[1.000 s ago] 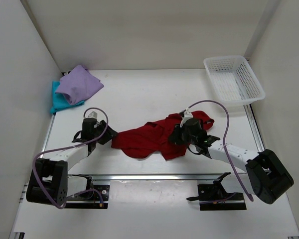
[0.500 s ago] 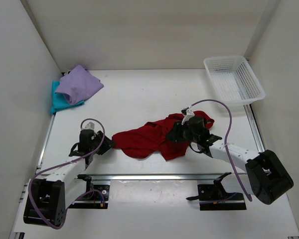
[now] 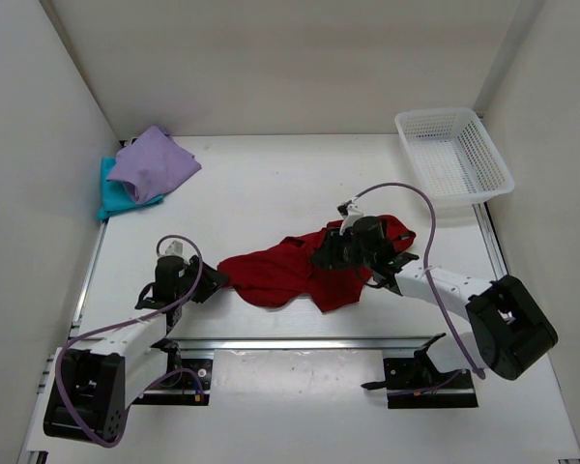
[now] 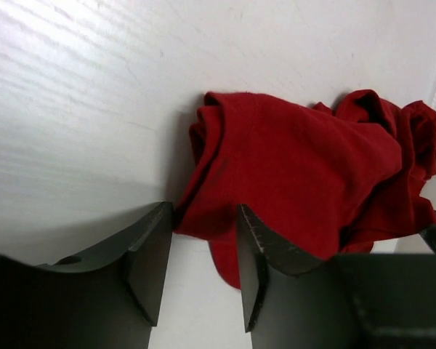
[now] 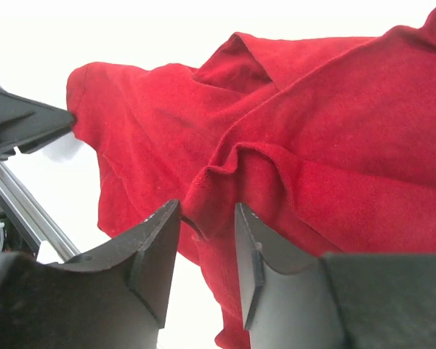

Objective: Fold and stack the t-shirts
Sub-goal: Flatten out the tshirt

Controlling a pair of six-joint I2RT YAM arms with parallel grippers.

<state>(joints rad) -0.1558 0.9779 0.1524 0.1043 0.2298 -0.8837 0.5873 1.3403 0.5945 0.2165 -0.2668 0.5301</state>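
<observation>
At the upper left of the top view, by the left wall, the teal shirt point(image 3: 109, 198) is lying on the white bench point(image 3: 271, 184), and the lavender shirt point(image 3: 153, 164) is sitting folded on top of it, covering most of it. Lower down and left of centre, the left claw point(image 4: 206, 212) is resting low on the bench at the left end of the dark red shirt point(image 3: 290, 273). Its jaws are standing roughly half apart, and a rolled edge of the red cloth is reaching in between the tips without looking squeezed. The red shirt is sprawling crumpled and unfolded across the middle of the bench, well apart from the other two. Over its right part the right claw point(image 5: 206, 206) is pointing left with its jaws likewise parted; a raised fold of red cloth is lying between them, loose and not clamped. At the upper right, a white mesh basket point(image 3: 435, 112) is standing near the right wall.
</observation>
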